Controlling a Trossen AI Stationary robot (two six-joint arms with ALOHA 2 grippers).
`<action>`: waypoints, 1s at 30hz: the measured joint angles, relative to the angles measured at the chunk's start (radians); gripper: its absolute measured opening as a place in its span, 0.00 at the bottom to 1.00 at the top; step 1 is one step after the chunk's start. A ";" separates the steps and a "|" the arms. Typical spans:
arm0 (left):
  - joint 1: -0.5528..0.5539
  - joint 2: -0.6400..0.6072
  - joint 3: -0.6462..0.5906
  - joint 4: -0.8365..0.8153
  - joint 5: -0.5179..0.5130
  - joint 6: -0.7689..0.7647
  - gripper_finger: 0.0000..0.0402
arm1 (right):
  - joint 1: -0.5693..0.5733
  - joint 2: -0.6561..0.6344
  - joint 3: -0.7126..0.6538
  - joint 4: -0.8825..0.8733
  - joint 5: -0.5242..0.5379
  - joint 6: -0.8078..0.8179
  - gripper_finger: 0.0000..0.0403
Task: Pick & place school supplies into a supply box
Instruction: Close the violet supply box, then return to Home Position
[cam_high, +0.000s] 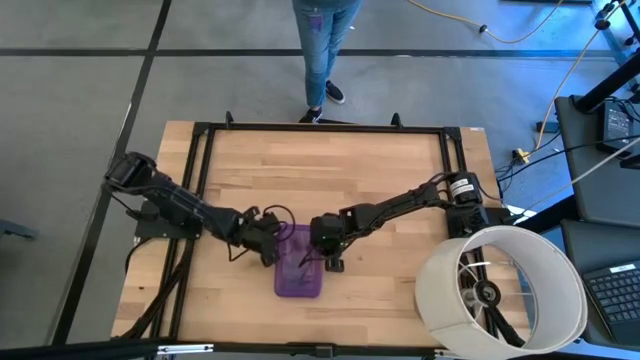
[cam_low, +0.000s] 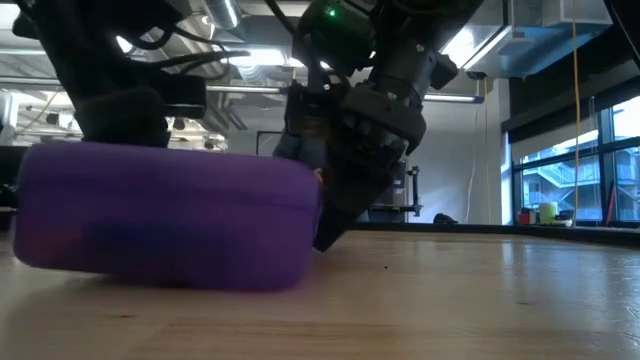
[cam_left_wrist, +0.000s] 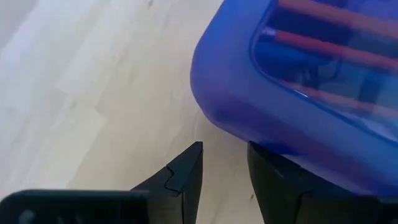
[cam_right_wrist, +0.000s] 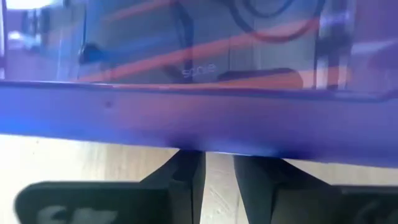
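Observation:
The supply box (cam_high: 298, 268), purple and translucent, lies closed and flat on the wood near the table's front middle. It fills the left of the low view (cam_low: 165, 215). School supplies show through its lid as thin reddish sticks (cam_left_wrist: 323, 46) (cam_right_wrist: 186, 56). My left gripper (cam_high: 268, 245) (cam_left_wrist: 224, 171) slants down at the box's far left corner, fingers a little apart with only wood between them. My right gripper (cam_high: 330, 255) (cam_right_wrist: 217, 177) slants down at the box's right long side. Its fingers are narrowly apart, their tips hidden behind the box's rim. My left gripper has one finger (cam_left_wrist: 273, 183) partly under the box's rounded corner (cam_left_wrist: 249, 134); whether it touches, I cannot tell. My right gripper comes from the table's right, slanting down, and its finger (cam_low: 330, 225) stands against the box's right side wall (cam_low: 308, 215). The box rests flat on the table.
A large white cylinder (cam_high: 500, 290) stands at the table's near right corner. A black frame (cam_high: 200, 135) runs around the tabletop. A person's legs (cam_high: 325, 50) are beyond the far edge. Bare wood (cam_high: 330, 170) lies between the box and the far edge.

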 joint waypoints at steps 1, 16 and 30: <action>0.003 0.010 0.001 0.005 0.009 -0.001 0.30 | 0.000 0.000 0.001 -0.006 0.002 0.000 0.22; 0.019 0.011 0.006 -0.098 0.022 0.003 0.30 | 0.004 -0.054 0.005 -0.131 0.080 0.014 0.22; -0.180 -0.473 -0.014 -0.368 -0.360 0.043 0.31 | -0.005 -0.563 -0.558 0.327 0.046 0.104 0.22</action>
